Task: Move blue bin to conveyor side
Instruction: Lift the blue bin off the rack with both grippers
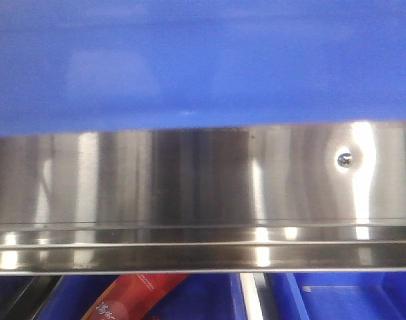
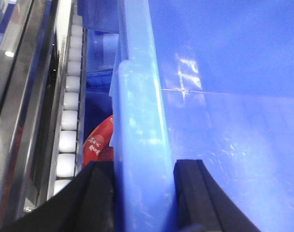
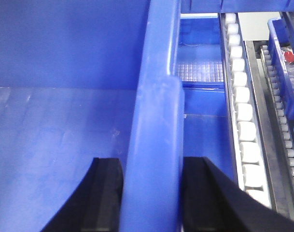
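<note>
The blue bin [image 1: 189,60] fills the top of the front view as a glossy blue wall. In the left wrist view its thick rim [image 2: 142,121] runs up the middle. My left gripper [image 2: 143,166] straddles that rim, one black finger [image 2: 101,186] outside and one inside, shut on it. In the right wrist view the opposite rim [image 3: 156,121] runs between my right gripper's [image 3: 151,164] fingers [image 3: 105,188], also shut on it. The bin's inside floor looks bare. The conveyor, with its black belt and red frame, is out of view.
A brushed stainless-steel rail [image 1: 189,180] with a screw [image 1: 345,159] crosses below the bin. Under it lie other blue bins [image 1: 349,297] and a red packet [image 1: 139,297], also in the left wrist view [image 2: 96,140]. White roller tracks [image 2: 69,111] [image 3: 243,111] flank the bin.
</note>
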Robot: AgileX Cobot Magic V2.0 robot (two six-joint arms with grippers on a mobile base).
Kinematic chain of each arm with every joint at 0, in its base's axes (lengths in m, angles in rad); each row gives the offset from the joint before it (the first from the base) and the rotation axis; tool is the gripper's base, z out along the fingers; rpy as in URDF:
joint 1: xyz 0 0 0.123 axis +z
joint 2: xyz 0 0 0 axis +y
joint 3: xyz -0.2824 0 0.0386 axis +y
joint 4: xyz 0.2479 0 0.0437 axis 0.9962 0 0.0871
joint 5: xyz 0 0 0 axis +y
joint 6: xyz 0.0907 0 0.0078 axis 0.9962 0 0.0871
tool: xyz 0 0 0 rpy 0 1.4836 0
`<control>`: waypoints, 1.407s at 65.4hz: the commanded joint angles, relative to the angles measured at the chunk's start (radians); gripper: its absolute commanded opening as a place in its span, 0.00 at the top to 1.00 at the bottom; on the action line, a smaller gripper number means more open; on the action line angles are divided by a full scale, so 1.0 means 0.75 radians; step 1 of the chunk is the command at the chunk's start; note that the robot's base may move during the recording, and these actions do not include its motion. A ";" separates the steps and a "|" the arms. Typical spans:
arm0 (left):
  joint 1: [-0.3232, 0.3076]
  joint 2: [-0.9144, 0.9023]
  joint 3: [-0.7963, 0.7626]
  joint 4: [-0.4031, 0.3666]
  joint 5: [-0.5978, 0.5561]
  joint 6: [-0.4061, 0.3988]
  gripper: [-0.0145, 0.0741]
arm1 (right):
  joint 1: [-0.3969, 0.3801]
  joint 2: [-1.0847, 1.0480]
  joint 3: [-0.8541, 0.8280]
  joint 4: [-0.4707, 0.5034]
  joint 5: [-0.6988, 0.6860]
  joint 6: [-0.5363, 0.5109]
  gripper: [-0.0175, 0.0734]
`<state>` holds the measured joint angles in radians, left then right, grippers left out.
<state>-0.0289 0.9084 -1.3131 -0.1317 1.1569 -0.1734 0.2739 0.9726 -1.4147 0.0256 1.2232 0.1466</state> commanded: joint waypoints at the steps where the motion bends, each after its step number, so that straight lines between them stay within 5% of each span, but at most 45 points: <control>1: -0.001 -0.023 -0.017 0.062 -0.107 0.017 0.86 | -0.008 -0.026 -0.017 -0.093 -0.116 -0.027 0.89; 92: -0.001 -0.024 -0.017 0.062 -0.113 0.017 0.86 | -0.008 -0.026 -0.017 -0.050 -0.134 -0.027 0.89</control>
<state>-0.0289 0.9084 -1.3108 -0.1236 1.1592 -0.1734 0.2739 0.9726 -1.4124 0.0412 1.2171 0.1466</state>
